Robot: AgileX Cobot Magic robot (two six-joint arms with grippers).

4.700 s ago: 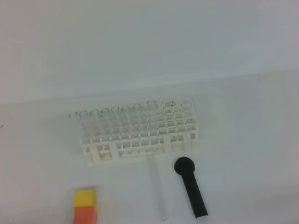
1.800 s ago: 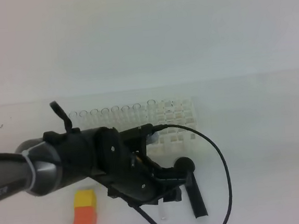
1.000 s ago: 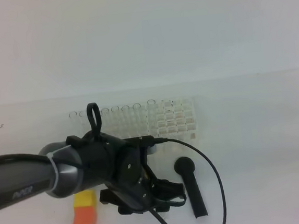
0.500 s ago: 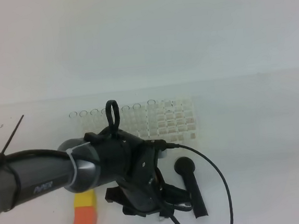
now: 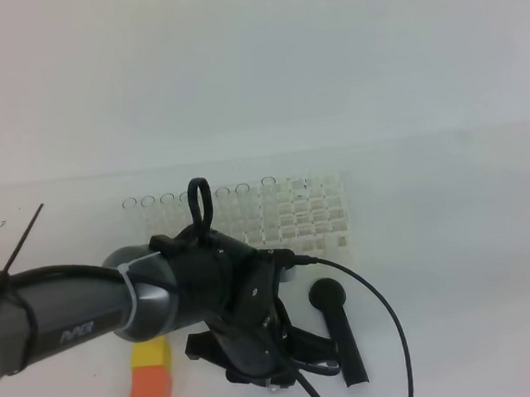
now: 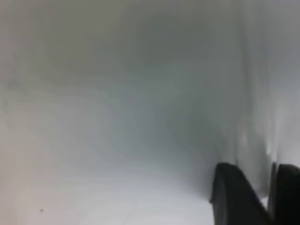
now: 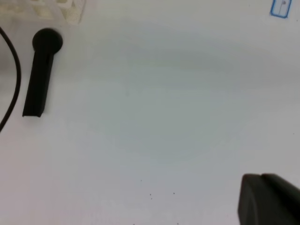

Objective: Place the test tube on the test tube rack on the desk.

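Since thin glass is light, stiff, slick and breakable, I want a gentle mid-length pinch. Test tube likely hidden under my left gripper (image 6: 271, 187) near the test tube rack (image 5: 294, 216); jaws narrowed, hold unclear. Right gripper (image 7: 267, 197) closed, empty.

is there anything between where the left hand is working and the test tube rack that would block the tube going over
Nothing visible does. The left hand is low over the desk just in front of the test tube rack. The black scoop lies to its right, the orange-and-yellow block to its left. The tube itself is hidden.
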